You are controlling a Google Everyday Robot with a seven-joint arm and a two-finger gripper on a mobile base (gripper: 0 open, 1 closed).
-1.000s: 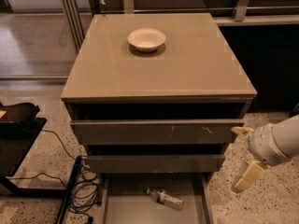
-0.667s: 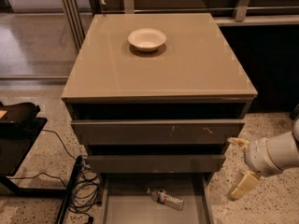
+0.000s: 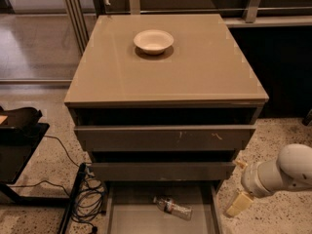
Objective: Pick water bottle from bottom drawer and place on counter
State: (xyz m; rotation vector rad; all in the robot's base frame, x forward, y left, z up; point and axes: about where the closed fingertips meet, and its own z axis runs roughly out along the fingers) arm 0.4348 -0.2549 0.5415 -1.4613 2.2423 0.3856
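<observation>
The water bottle (image 3: 172, 207) lies on its side on the grey floor of the open bottom drawer (image 3: 126, 214), cap toward the left. The glossy taupe counter (image 3: 195, 72) tops the cabinet. My gripper (image 3: 239, 184) is low at the right of the cabinet, beside the bottom drawer's right edge, on a white arm. Its two pale fingers (image 3: 238, 204) stand apart and hold nothing. It is to the right of the bottle and not touching it.
A white bowl (image 3: 153, 41) sits at the back middle of the counter. The two upper drawers (image 3: 165, 138) stand slightly pulled out. A black stand (image 3: 19, 140) and loose cables (image 3: 87, 199) are on the speckled floor at left.
My gripper and arm have moved down and slightly left, from beside the middle drawer toward the level of the bottom drawer. The bottle has not moved.
</observation>
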